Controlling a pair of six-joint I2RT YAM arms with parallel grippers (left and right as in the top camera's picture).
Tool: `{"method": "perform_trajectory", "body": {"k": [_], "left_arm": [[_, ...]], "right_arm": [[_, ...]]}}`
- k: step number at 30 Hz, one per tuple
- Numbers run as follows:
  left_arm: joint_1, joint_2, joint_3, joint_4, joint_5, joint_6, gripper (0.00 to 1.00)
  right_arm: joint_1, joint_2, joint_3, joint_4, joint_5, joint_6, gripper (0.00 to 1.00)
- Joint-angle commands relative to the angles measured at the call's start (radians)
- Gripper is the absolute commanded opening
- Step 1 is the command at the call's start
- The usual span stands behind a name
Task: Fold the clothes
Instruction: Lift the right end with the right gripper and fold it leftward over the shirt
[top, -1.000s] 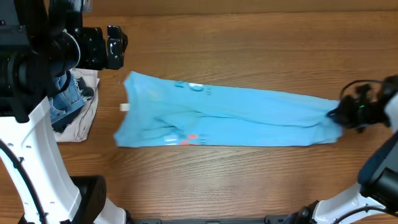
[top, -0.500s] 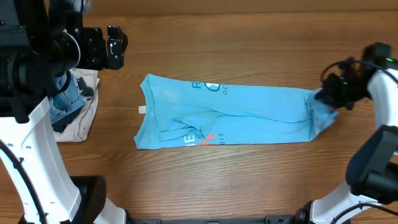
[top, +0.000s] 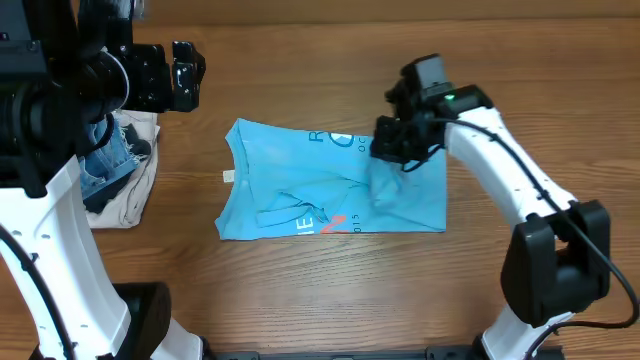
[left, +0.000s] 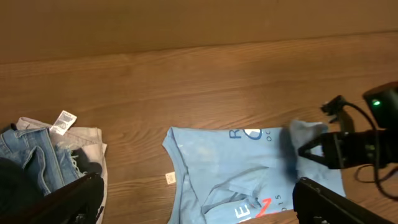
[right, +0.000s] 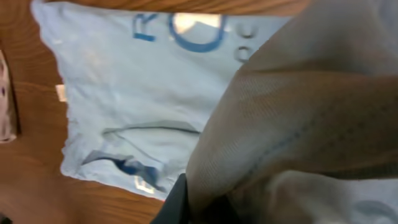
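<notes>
Two arms up: right gripper (top: 392, 152) is clamped on a raised fold of the T-shirt (top: 285, 180), flat on the table (top: 330, 290), cloth swamping its own camera. Left gripper (top: 186, 75) hangs, jaws wide apart, off the T-shirt's left edge, near a jeans pile (top: 104, 160).

Illumination is diffuse and comes from above; the table (top: 400, 60) is evenly lit. The overhead view is sharp, with a faint soft shadow along the lower edge of the T-shirt (top: 300, 190). The left wrist view is dimmer and slightly soft; the fingers (left: 336, 202) of the left gripper (left: 198, 190) render dark and defocused. In the right wrist view, cloth close to the lens is shaded, brownish and blurred; the flat cloth beyond it is bright.
</notes>
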Motion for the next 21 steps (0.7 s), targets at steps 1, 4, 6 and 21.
{"method": "perform_trajectory", "body": {"k": [1, 4, 6, 21], "left_arm": [[0.004, -0.018, 0.013, -0.001, 0.002, -0.016, 1.0], [0.004, -0.017, 0.013, -0.001, 0.002, -0.016, 1.0], [0.004, -0.017, 0.013, -0.001, 0.002, -0.016, 1.0], [0.004, -0.017, 0.013, -0.001, 0.002, -0.016, 1.0]], "right_arm": [[0.063, 0.019, -0.008, 0.065, 0.006, 0.097, 0.04], [0.098, 0.045, -0.008, 0.086, 0.01, 0.128, 0.29], [0.117, 0.055, -0.008, 0.078, -0.039, 0.129, 0.04], [0.021, 0.056, -0.005, -0.021, 0.136, 0.104, 0.25]]}}
